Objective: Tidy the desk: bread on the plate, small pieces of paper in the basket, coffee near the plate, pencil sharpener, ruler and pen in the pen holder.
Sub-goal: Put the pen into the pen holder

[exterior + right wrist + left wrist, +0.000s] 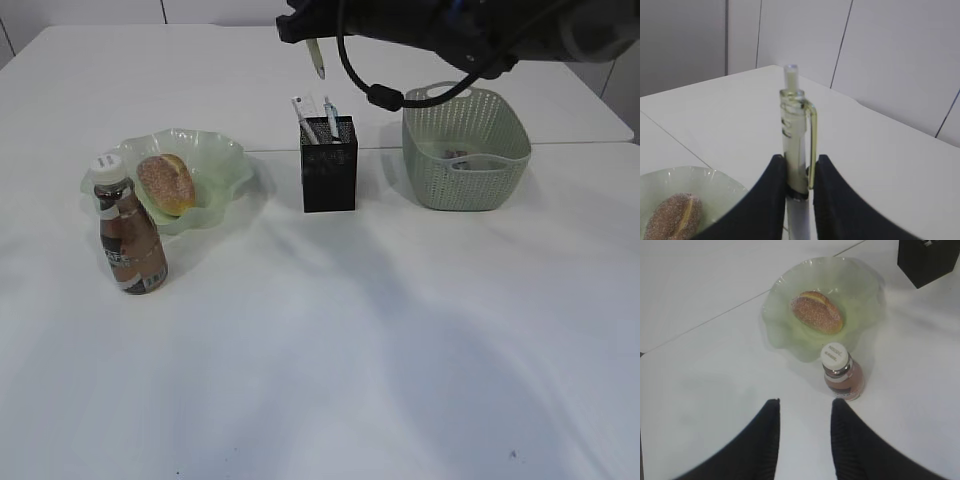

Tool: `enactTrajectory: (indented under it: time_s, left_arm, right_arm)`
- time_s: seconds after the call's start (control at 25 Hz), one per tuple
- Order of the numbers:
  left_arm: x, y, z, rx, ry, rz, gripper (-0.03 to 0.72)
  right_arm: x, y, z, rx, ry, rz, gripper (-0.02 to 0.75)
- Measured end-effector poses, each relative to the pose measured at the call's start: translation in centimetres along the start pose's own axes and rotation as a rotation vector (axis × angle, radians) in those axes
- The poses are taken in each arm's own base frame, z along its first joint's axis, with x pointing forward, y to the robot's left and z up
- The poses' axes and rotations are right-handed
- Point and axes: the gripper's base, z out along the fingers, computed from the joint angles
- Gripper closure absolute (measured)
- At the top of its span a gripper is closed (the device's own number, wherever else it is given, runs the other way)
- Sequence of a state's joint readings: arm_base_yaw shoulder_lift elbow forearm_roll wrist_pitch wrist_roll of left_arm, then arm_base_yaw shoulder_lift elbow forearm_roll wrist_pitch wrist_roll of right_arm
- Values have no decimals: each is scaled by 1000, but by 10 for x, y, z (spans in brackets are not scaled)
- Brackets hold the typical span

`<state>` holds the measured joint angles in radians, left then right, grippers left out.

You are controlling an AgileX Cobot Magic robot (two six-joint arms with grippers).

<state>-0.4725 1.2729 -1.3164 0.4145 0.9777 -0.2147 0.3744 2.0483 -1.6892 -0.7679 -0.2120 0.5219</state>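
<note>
1. My right pincer (799, 172) pinches a clear plastic pen (794, 150) with a clip.
2. The black square mesh pen holder (329, 164) stands below it, I think.
3. My left pincer (804, 412) hangs spread, empty.

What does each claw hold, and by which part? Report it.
Right claw: the pen, gripped on its barrel by the clip. Left claw: open, holding nothing.

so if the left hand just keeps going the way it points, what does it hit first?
Most likely the coffee: it stands straight ahead of the open left hand, slightly right of centre. The plate with the bread lies beyond. Depth is unclear, so it might touch the desk first.
</note>
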Motion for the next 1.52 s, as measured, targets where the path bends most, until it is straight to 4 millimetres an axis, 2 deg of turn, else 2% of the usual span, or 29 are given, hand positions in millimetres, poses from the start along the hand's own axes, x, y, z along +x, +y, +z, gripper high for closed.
enactTrajectory:
  time_s: [0.08,0.16,0.2,0.36,0.56,0.84,1.2,1.52]
  left_arm:
    - [0,-1,4,0,11,4,448]
    - [0,-2,5,1,11,5,448]
    - [-1,-2,6,2,9,5,448]
    - [-2,-2,6,5,-4,5,448]
    - [-3,-3,6,6,-12,5,448]
    - [-5,-3,6,12,-37,5,449]
    - [-5,-3,6,12,-37,5,449]
    - [-5,-3,6,13,-40,5,449]
  right_arm:
    - [9,1,6,-27,-20,3,596]
    - [9,1,6,-27,-20,3,596]
    - [24,5,13,-52,-15,7,596]
    - [40,8,20,-65,7,-19,596]
    - [55,-4,22,-57,12,-27,596]
    - [69,-6,27,-74,-6,-19,596]
    - [77,-8,31,-41,-16,-43,596]
    - [105,-4,39,-36,31,-4,596]
